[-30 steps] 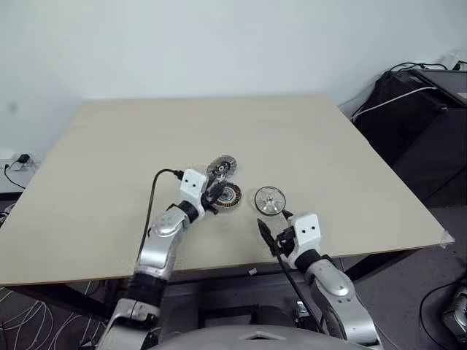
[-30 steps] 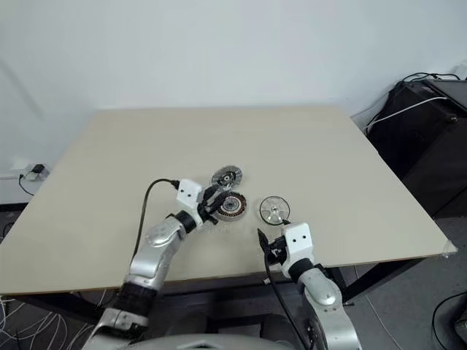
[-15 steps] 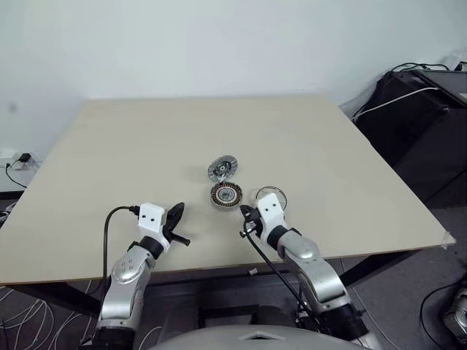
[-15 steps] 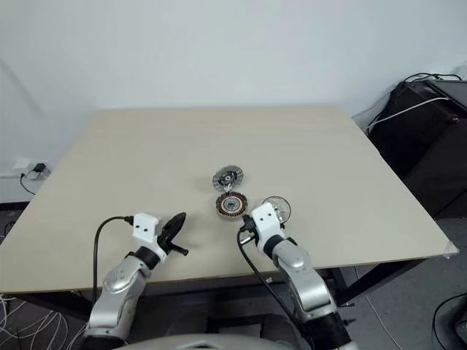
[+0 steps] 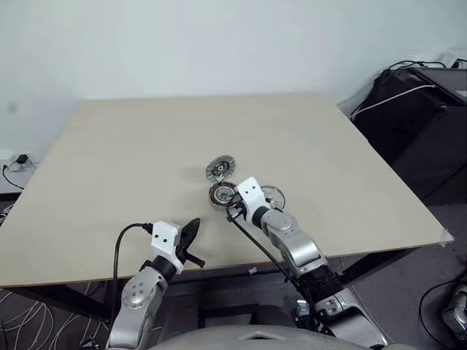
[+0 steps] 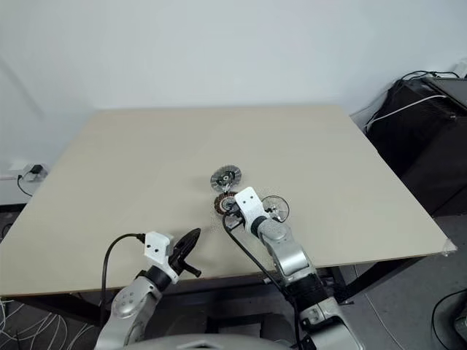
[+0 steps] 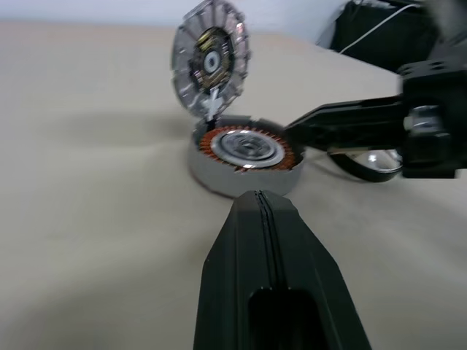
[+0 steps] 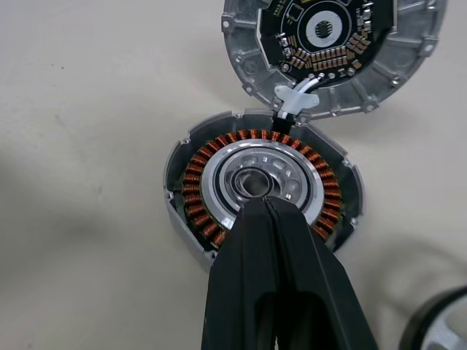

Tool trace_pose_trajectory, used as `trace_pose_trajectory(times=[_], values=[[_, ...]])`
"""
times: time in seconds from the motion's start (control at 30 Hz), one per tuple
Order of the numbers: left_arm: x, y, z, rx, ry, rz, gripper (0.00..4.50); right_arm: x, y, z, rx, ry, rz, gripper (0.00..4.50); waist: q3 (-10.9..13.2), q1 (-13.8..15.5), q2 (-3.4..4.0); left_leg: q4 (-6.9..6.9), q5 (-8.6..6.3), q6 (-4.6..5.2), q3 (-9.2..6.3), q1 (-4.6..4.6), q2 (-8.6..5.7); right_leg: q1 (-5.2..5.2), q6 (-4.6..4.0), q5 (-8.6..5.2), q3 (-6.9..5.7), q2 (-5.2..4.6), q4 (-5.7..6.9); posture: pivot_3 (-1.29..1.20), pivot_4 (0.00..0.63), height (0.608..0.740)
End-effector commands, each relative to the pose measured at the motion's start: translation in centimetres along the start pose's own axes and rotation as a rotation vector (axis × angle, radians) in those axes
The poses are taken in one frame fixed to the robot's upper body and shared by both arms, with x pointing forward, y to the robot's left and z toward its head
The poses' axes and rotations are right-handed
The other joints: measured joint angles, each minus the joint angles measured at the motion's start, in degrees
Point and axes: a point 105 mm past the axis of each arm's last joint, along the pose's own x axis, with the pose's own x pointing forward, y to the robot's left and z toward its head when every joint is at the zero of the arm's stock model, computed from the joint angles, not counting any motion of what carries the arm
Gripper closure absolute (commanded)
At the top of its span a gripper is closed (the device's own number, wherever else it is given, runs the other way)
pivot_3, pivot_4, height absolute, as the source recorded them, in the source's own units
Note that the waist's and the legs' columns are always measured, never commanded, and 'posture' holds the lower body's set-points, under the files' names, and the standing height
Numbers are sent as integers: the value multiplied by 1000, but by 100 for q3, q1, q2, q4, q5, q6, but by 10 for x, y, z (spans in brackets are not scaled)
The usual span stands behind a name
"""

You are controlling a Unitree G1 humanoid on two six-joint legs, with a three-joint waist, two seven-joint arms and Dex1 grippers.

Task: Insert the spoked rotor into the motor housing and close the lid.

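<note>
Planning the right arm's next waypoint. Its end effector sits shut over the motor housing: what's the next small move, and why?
Probably shift the right end effector sideways to the spoked rotor and open it. The motor housing shows bare copper windings with nothing seated inside, the lid stands open behind it, and the rotor lies on the table beside the housing.

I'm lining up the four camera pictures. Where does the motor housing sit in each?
Left eye: motor housing, table centre, left of the right claw.
Right eye: same spot.
Left wrist: upper middle.
Right wrist: centre.
Shared landmark: the lid, joined to the housing by a short cable.
</note>
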Motion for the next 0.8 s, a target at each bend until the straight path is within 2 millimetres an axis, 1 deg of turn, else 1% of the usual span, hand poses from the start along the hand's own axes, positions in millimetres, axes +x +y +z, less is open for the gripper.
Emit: trace_pose_trajectory(times=[0.03,0.2,0.43,0.5,0.8], values=[[1,-3,16,26,-58,-16,4500,6,-4,13,-26,-17,-4,4468,1,-8,1,0,0,0,0,0,0,-1,0,0,0,2,0,0,0,740],[-1,-1,14,26,-46,-23,4500,10,-3,13,-23,0,12,4468,4,-24,6,0,0,0,1,1,0,0,0,0,0,7,0,0,0,740],[-1,-1,11,26,-29,-33,4500,15,10,7,-30,45,80,4468,6,-54,9,0,1,1,1,2,0,1,1,0,0,20,1,0,0,740],[0,-1,10,25,-26,-34,4500,16,12,8,-33,46,92,4468,6,-70,9,0,1,1,1,3,1,2,1,0,0,38,2,0,0,740],[2,-4,10,16,-23,-41,4500,24,17,13,-51,47,115,4468,6,-77,9,0,1,1,1,4,3,2,1,0,2,43,3,0,0,740]])
